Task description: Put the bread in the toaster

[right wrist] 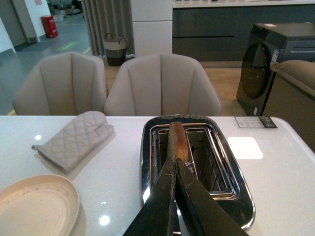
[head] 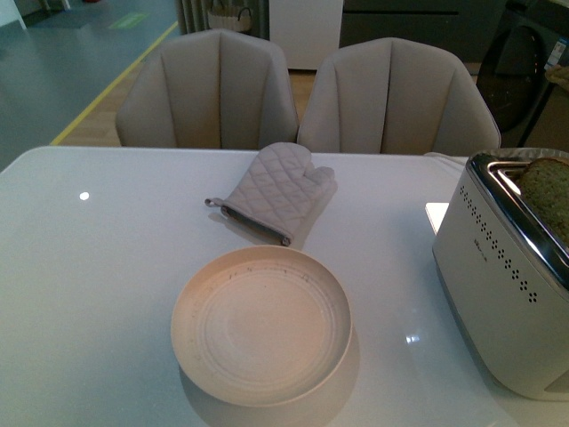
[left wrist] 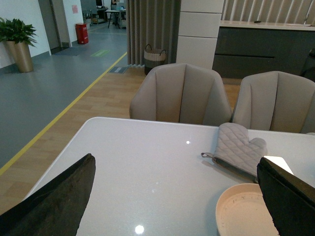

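Note:
The white toaster (head: pixel 498 294) stands at the table's right edge; its chrome slotted top also shows in the right wrist view (right wrist: pixel 236 196). My right gripper (right wrist: pixel 174 164) is shut and empty; the bread (right wrist: pixel 176 140) is seen edge-on and upright in the toaster's left slot. In the front view the bread (head: pixel 547 191) stands out of the toaster's top, partly cut off by the frame's edge. My left gripper (left wrist: pixel 172 196) is open and empty above the table, left of the plate. Neither gripper shows in the front view.
An empty beige plate (head: pixel 187 302) sits at the table's front middle. A quilted grey oven mitt (head: pixel 271 191) lies behind it. Two beige chairs (head: pixel 213 89) stand at the table's far side. A white light reflection shows right of the toaster in the right wrist view.

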